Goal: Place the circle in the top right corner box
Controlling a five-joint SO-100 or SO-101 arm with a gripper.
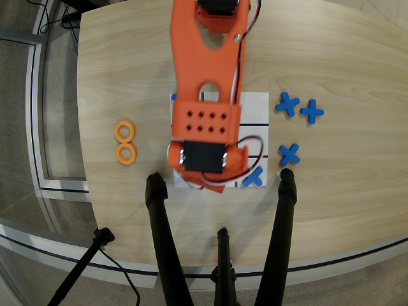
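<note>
The pincer is shut, but we cannot tell whether it carries a circle beneath the arm covering the grid; two circles on the desk look light, stiff, best pinched across the rim.

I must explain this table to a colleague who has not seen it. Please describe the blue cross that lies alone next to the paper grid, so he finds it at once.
Start at the white paper grid in the middle of the wooden table. In the overhead view, three blue crosses lie on the bare wood right of it. The blue cross you want is the lower one, alone near a black tripod leg; the other two sit together higher up.
</note>
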